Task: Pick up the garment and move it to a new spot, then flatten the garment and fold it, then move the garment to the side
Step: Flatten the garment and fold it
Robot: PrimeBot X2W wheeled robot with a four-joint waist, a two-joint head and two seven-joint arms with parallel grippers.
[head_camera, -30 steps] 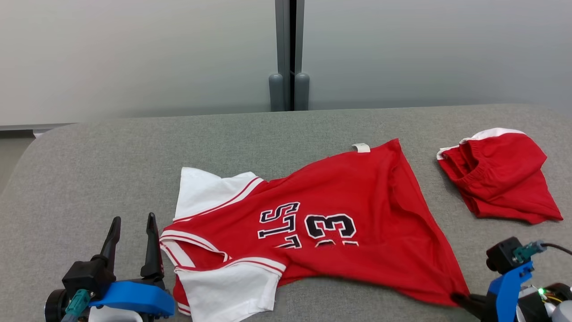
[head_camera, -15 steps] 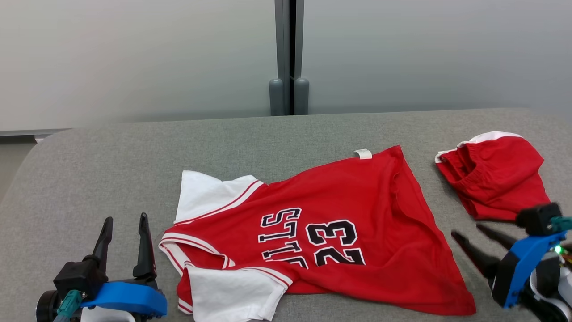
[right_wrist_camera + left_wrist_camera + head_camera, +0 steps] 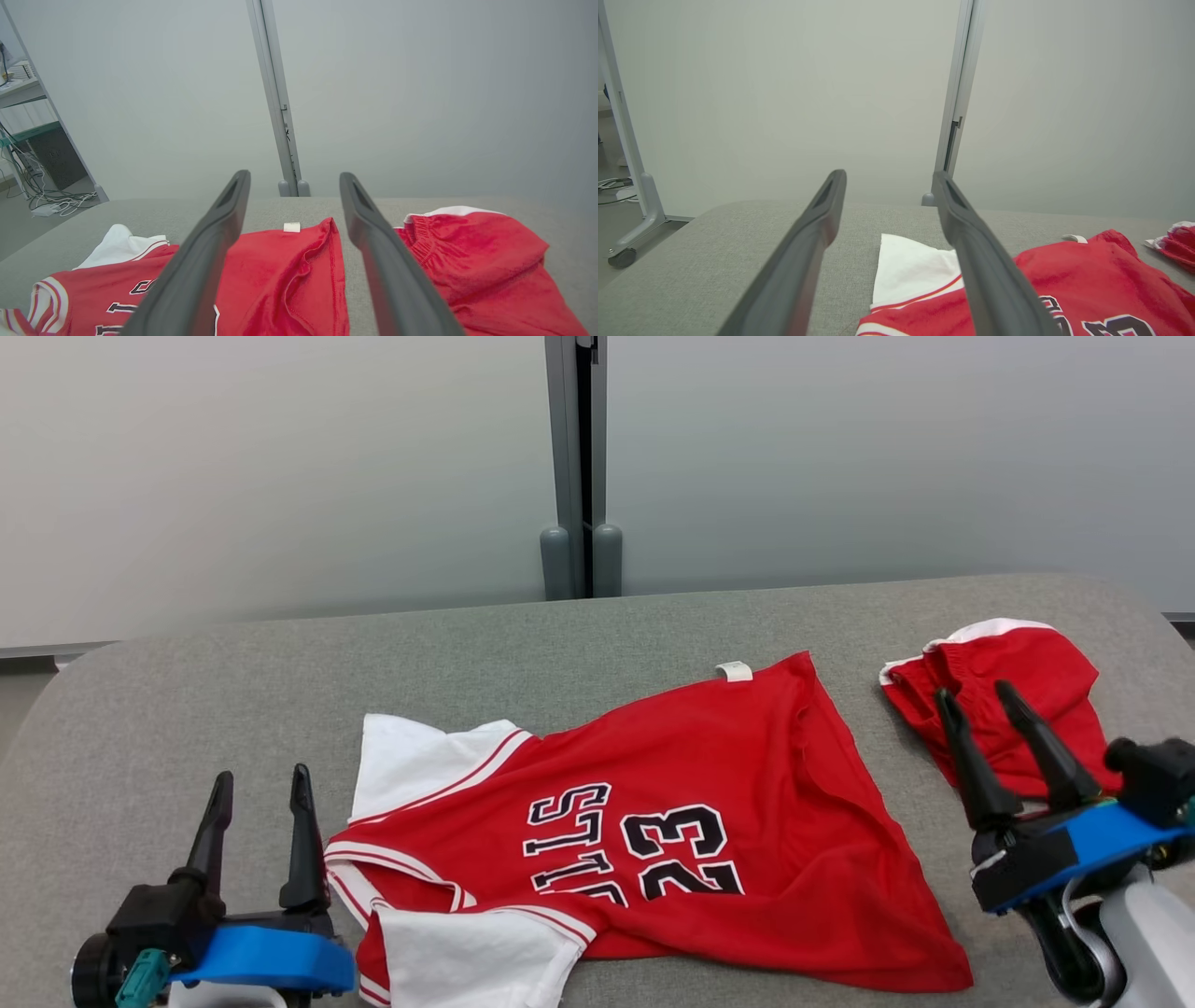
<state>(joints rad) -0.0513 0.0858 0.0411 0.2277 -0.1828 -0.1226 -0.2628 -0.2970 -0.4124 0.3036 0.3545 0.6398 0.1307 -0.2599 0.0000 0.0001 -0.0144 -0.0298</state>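
**Op:** Where's the jersey (image 3: 644,831) relative to your fingers?

**Eng:** It lies spread on the grey table (image 3: 560,635), collar and white sleeves towards your left side, hem towards your right. Your left gripper (image 3: 261,775) sits just beside the collar end and off the cloth, with a strip of bare table between its inner finger and the red trim. In the left wrist view the white sleeve lies ahead, between the fingers.

**Op:** And the right?

**Eng:** Your right gripper (image 3: 974,692) is past the hem corner, well clear of the jersey. Its fingers overlap the red shorts (image 3: 1036,658) in the head view. I can't tell whether they touch them. In the right wrist view the jersey's hem edge shows between the fingers, with the shorts off to the right.

**Op:** Finger state?

**Eng:** Both pairs are spread wide, with nothing between them.

**Op:** Any writing?

**Eng:** There's a "23" in black with a white outline, mid-chest. Beside it is one row of block letters. "LLS" reads, and the rest runs under the folded sleeve. A small white tag (image 3: 734,670) sticks out at the far edge of the hem, too small to read.
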